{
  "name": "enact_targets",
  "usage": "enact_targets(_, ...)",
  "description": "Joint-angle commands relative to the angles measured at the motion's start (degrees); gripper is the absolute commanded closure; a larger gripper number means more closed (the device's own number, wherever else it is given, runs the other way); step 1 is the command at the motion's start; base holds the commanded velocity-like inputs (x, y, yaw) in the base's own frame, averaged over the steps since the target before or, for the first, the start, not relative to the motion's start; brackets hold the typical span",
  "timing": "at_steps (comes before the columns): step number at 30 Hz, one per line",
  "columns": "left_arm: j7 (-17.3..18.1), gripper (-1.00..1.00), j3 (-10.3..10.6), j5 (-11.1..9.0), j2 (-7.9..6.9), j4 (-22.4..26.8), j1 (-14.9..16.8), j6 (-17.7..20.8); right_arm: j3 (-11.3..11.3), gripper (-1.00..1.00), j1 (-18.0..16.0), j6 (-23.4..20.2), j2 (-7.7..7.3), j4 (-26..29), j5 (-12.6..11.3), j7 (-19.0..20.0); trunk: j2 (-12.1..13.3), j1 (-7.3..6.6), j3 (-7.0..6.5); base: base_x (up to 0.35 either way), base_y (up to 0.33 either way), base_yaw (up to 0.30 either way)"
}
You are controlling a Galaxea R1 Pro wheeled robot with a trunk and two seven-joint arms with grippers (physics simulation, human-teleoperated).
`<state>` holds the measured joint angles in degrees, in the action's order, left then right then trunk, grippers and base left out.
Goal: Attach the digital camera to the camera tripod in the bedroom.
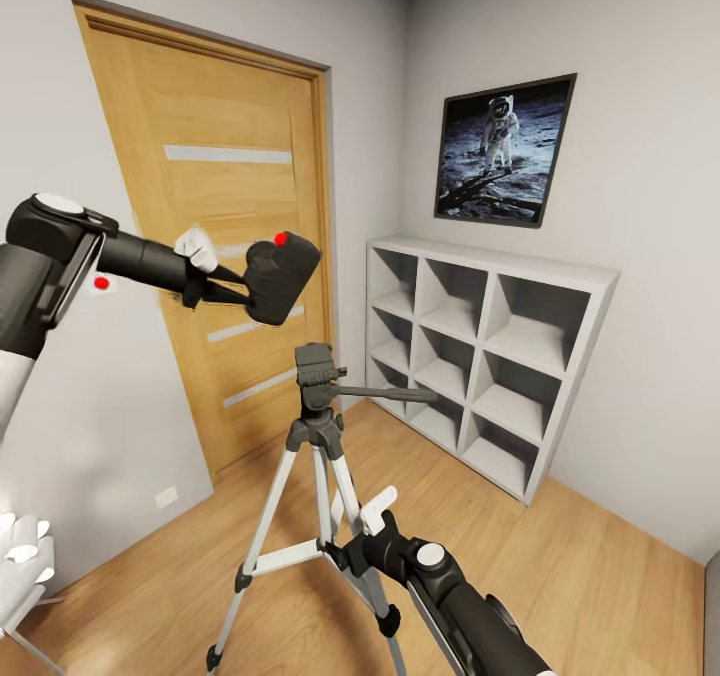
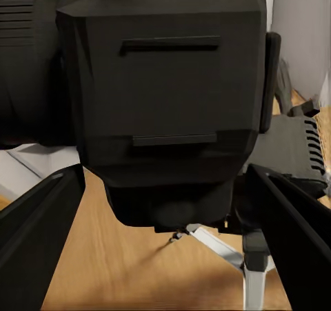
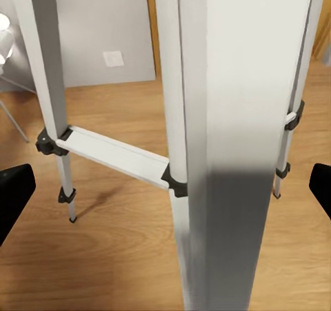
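My left gripper (image 1: 232,284) is shut on the digital camera (image 1: 277,278), a chunky black body with a red button on top. It hangs in the air above and a little left of the camera tripod's black pan head (image 1: 317,364). The left wrist view has the digital camera (image 2: 165,97) close up between my dark fingers (image 2: 41,235), with the pan head (image 2: 293,145) just beyond it. My right gripper (image 1: 360,531) stands open low at the tripod, and one silver leg (image 3: 234,138) sits between its widely spread fingers (image 3: 14,194).
Behind the tripod is the oak door (image 1: 200,206). White cube shelves (image 1: 520,301) stand along the right wall under the astronaut picture (image 1: 503,151). A white lamp (image 1: 25,556) is at the lower left. The tripod's long handle (image 1: 390,393) points toward the shelves.
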<state>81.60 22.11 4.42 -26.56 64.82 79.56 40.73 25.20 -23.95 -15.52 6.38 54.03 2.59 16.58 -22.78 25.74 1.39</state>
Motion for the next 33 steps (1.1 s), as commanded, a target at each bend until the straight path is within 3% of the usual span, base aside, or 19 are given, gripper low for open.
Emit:
enact_targets(1, 0.64, 1.00, 1.08, 0.37, 0.08, -0.55, 1.29, 0.59, -0.04, -1.00, -0.05, -0.30, 0.02, 0.07, 0.26, 0.16, -0.14, 0.04, 0.15, 0.000, 0.000, 0.000)
enact_targets(7, 1.72, 1.00, 4.33, -0.03, 0.47, -3.79, 5.73, 0.94, -0.17, -1.00, -0.05, -0.30, 0.03, 0.00, 0.19, -0.13, -0.14, 0.04, 0.15, 0.000, 0.000, 0.000)
enact_targets(16, 2.27, 1.00, 7.50, -0.42, 0.58, -5.48, 7.13, 3.26, -0.24, -1.00, -0.05, -0.30, 0.03, 0.02, 0.21, -0.17, -0.14, 0.04, 0.15, 0.000, 0.000, 0.000)
enact_targets(21, 2.46, 1.00, 12.37, -2.60, 0.60, -6.12, 8.87, 3.88, -0.27, -1.00, -0.05, -0.30, 0.03, 0.07, 0.20, -0.20, -0.14, 0.04, 0.15, 0.000, 0.000, 0.000)
enact_targets(22, 2.46, 1.00, 12.37, -2.60, 0.60, -6.12, 8.87, 3.88, -0.27, -1.00, -0.05, -0.30, 0.03, 0.07, 0.20, -0.20, -0.14, 0.04, 0.15, 0.000, 0.000, 0.000)
enact_targets(26, 2.50, 1.00, 18.14, -5.94, 0.62, -8.12, 12.33, 4.06, -0.25, -1.00, -0.05, -0.30, 0.04, 0.04, 0.21, -0.20, -0.14, 0.04, 0.15, 0.000, 0.000, 0.000)
enact_targets(27, 2.50, 1.00, 18.14, -5.94, 0.62, -8.12, 12.33, 4.06, -0.25, -1.00, -0.05, -0.30, 0.04, 0.04, 0.21, -0.20, -0.14, 0.04, 0.15, 0.000, 0.000, 0.000)
enact_targets(31, 2.51, 1.00, 25.25, -10.36, 0.63, -9.87, 16.25, 4.10, -0.25, -1.00, -0.05, -0.30, 0.04, 0.05, 0.21, -0.22, -0.14, 0.04, 0.15, 0.000, 0.000, 0.000)
enact_targets(32, 2.51, 1.00, 25.25, -10.36, 0.63, -9.87, 16.25, 4.10, -0.25, -1.00, -0.05, -0.30, 0.04, 0.05, 0.21, -0.22, -0.14, 0.04, 0.15, 0.000, 0.000, 0.000)
enact_targets(33, 2.51, 1.00, 27.10, -11.46, 0.63, -10.26, 17.19, 4.10, -0.25, -1.00, -0.05, -0.30, 0.04, 0.04, 0.22, -0.22, -0.14, 0.04, 0.15, 0.000, 0.000, 0.000)
